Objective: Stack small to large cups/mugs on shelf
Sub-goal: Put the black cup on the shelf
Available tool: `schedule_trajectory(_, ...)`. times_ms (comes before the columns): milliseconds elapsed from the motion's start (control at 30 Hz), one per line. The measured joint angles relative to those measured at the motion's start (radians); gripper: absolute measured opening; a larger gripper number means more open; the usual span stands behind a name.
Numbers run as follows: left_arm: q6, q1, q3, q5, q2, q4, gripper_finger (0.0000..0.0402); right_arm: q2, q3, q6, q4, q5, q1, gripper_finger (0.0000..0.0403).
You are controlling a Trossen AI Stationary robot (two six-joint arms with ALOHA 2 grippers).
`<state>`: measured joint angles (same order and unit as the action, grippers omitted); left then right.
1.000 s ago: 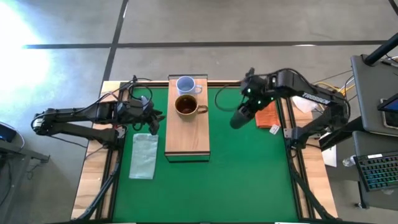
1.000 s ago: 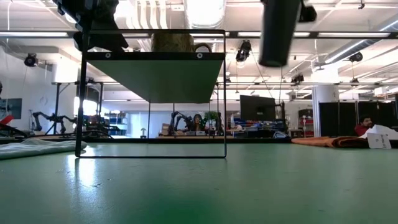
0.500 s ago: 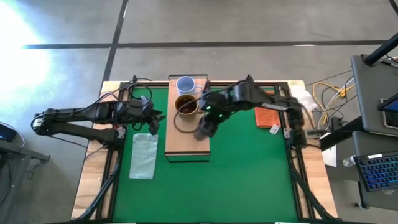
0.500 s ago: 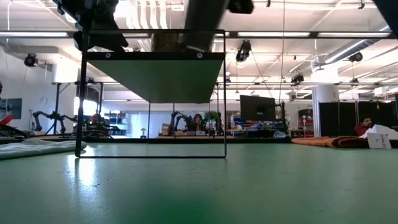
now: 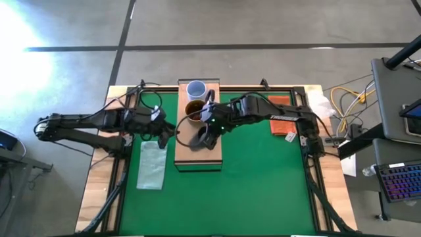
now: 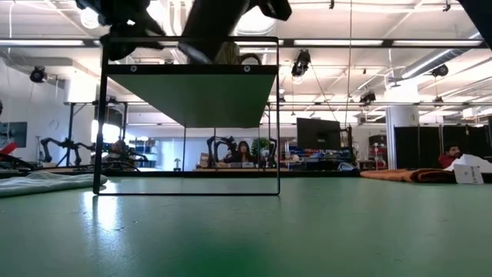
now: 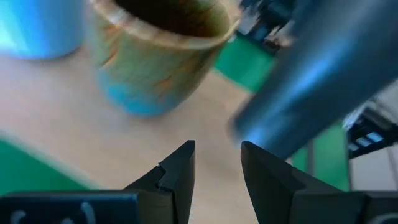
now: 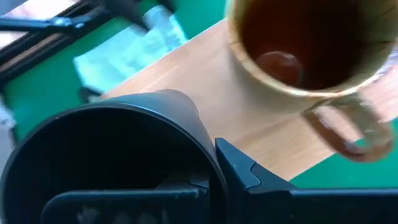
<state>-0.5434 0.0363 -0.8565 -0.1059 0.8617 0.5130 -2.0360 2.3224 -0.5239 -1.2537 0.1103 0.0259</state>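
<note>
The light-wood shelf [image 5: 197,155] stands on the green mat. At its far end stands the pale blue-grey mug [image 5: 196,89], and nearer, the brown mug [image 5: 195,110], handle toward the table's right. My right gripper [image 5: 209,127] is shut on the slim black cup [image 5: 199,138], just near of the brown mug over the shelf. My left gripper [image 5: 172,131] is open and empty at the shelf's left edge, close to the black cup [image 7: 311,81]. My right gripper holds the black cup by its rim wall [image 8: 205,146], one finger inside the cup and one finger [image 8: 245,171] outside. The arm comes from the table's right. The cup is tilted over the shelf top [image 6: 215,27]; whether its lower end touches the wood I cannot tell.
A pale green cloth [image 5: 152,164] lies on the mat left of the shelf. An orange-brown cloth [image 5: 283,122] lies at the mat's right edge. The near half of the mat [image 5: 250,191] is bare green. A black frame borders the table.
My right gripper has carried the black cup from over the mat's right side toward the table's left, to over the shelf just near of the brown mug. My left gripper has gone toward the shelf's left edge. Both mugs have stayed where they were.
</note>
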Motion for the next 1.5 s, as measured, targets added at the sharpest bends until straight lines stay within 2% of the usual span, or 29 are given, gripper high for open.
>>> schedule_trajectory(200,-0.001,-0.026,0.0,0.008,0.034,-0.066,0.0116,-0.001,-0.032,-0.028,0.013,0.066,0.001,0.0009)
schedule_trajectory(533,-0.022,-0.058,0.0,0.022,0.105,-0.088,0.0116,-0.001,-0.104,-0.052,0.133,0.066,0.0,0.0009)
schedule_trajectory(667,-0.026,-0.06,0.0,0.026,0.122,-0.087,0.0116,-0.001,-0.106,-0.044,0.144,0.026,-0.001,0.0009)
schedule_trajectory(867,-0.026,-0.059,0.0,0.026,0.135,-0.087,0.0116,-0.001,-0.107,-0.041,0.154,0.026,-0.001,0.0012)
schedule_trajectory(1000,-0.026,-0.059,0.0,0.026,0.144,-0.083,0.0116,-0.001,-0.107,-0.043,0.196,0.027,-0.001,0.0036)
schedule_trajectory(1300,-0.027,-0.058,0.0,0.016,0.154,-0.088,0.0116,-0.001,-0.104,-0.06,0.222,-0.02,-0.006,0.0125)
schedule_trajectory(1500,-0.028,-0.058,0.0,0.017,0.159,-0.09,0.0116,0.0,-0.119,-0.059,0.208,-0.006,-0.019,0.014)
